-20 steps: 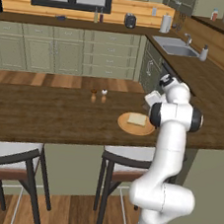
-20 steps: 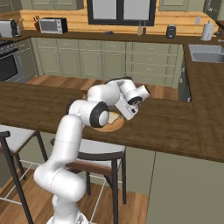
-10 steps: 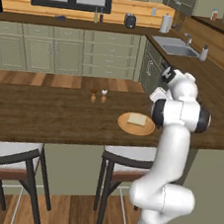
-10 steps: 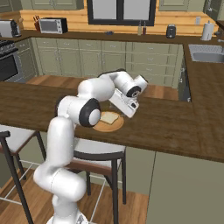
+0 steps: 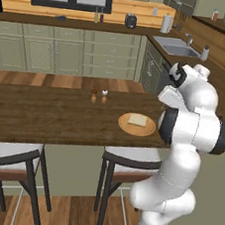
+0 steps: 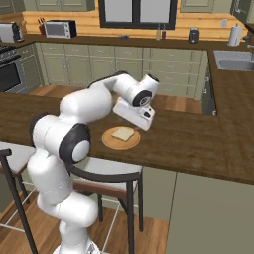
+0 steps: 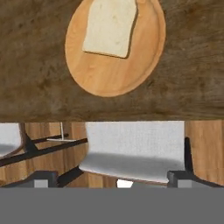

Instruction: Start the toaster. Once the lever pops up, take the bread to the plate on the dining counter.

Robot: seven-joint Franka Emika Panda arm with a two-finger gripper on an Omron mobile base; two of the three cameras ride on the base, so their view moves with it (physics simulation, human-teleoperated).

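The long dark-brown wood-grain surface (image 5: 59, 113) lies bare left of the round tan-orange wooden plate (image 5: 137, 124). Two small shakers (image 5: 99, 95) stand behind it, close together. White-seated stools (image 5: 128, 159) occupy the space below the edge.

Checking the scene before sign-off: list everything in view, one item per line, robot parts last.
bread: one, pale tan, lying on the plate.
plate: one, tan-orange, on the dining counter near its front edge.
dining counter: one, dark brown wood.
shakers: two, small, on the dining counter behind the plate.
stools: two, pale seats on black legs, tucked under the dining counter.
sink: one, grey, in the far corner counter.
microwave: one, dark, on the back counter.
claw: one, dark tips, open, above the stool and plate, holding nothing.
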